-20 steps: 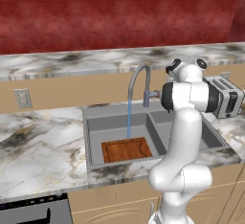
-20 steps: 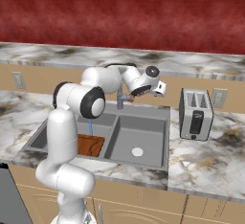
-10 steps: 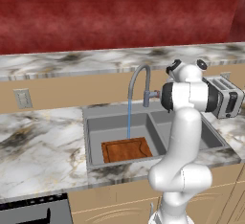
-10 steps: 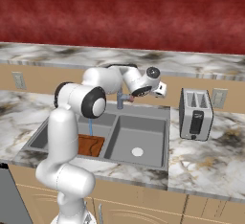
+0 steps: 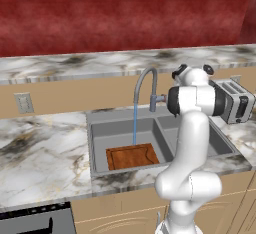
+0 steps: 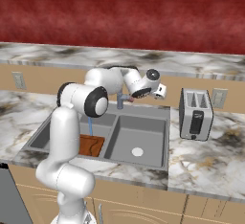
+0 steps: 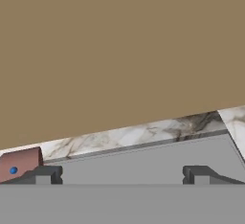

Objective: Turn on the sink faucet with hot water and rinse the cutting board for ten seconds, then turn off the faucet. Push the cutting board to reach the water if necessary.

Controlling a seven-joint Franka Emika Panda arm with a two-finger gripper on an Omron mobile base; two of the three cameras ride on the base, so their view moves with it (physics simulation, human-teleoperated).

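Only the arm moved slightly, marble counter point(image 5: 45, 153), red wall point(image 5: 120, 13)

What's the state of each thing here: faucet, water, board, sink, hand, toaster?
sink faucet: on, spout over the left basin
water: running, thin stream landing on the board's far edge
cutting board: flat on the floor of the left basin, under the stream
sink: right basin bare, drain uncovered
hand: open, holding nothing, facing the backsplash above the sink
toaster: upright on the counter, slots empty
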